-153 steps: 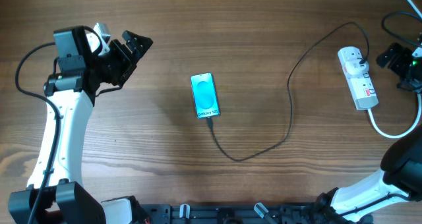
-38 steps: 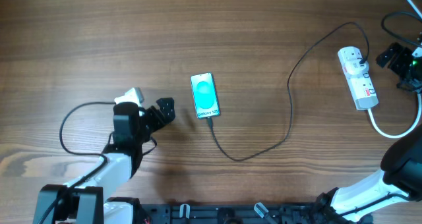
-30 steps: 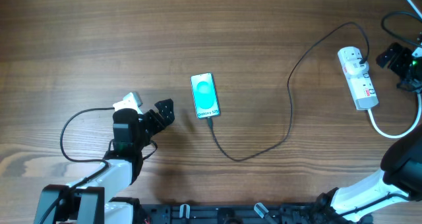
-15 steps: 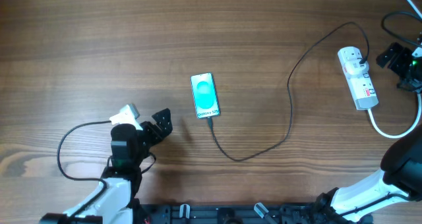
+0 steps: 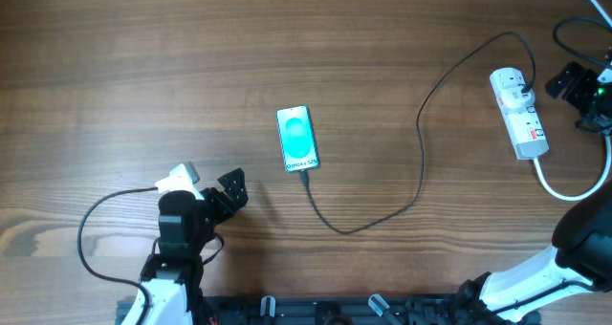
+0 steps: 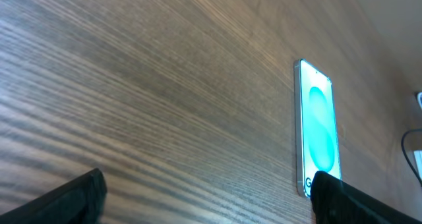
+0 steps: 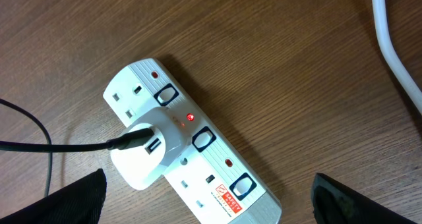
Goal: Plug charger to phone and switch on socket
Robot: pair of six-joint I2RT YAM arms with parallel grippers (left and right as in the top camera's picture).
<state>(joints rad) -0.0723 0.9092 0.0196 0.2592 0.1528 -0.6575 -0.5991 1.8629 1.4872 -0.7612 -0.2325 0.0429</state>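
The phone [image 5: 296, 139] lies mid-table with its cyan screen lit; it also shows in the left wrist view [image 6: 318, 141]. The black charger cable [image 5: 421, 143] runs from the phone's lower end [image 5: 306, 175] in a loop to the white plug [image 7: 142, 155] fitted in the socket [image 5: 519, 115]. A small red light [image 7: 190, 117] glows on the socket [image 7: 198, 151] beside that plug. My left gripper [image 5: 232, 187] is open and empty, low and left of the phone. My right gripper [image 5: 566, 80] is open and empty, above and right of the socket.
A thick white cable [image 5: 555, 186] leaves the socket's near end and shows in the right wrist view [image 7: 395, 53]. Black and white cables [image 5: 579, 10] lie at the far right corner. The left arm's own cable [image 5: 96, 220] loops near the front edge.
My left arm has drawn back from the far left toward the front edge, ending low left of the phone. The phone, cable, socket and right arm have not moved.
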